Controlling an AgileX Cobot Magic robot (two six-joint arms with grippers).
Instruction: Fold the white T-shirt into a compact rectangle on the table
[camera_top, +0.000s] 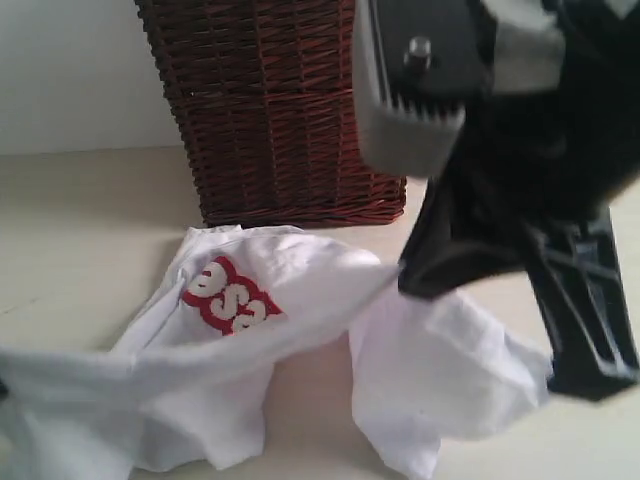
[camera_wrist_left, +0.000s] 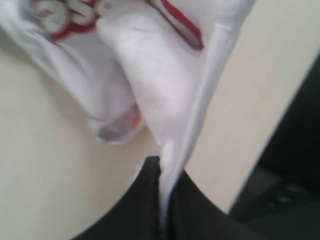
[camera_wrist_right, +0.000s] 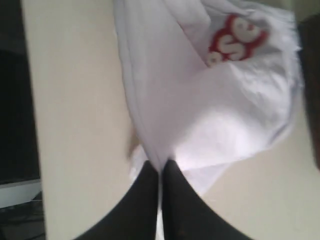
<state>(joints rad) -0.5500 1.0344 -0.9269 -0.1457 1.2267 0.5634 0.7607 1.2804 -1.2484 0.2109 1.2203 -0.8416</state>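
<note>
Now holding the white T-shirt (camera_top: 310, 290) up, not flat yet. On the left, pinched tight at a hem by the left gripper (camera_wrist_left: 162, 172). Sagging in the middle toward the table (camera_top: 80, 220), in front of the basket (camera_top: 280, 120) by the back edge. On the right, pinched tight by the right gripper (camera_wrist_right: 161, 172) too. Stretched long from left to right, one end each, so probably let it go onto the table next.

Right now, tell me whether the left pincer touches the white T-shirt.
Touching. The left wrist view shows the left pincer shut on the white T-shirt, cloth pinched between its jaws.
</note>
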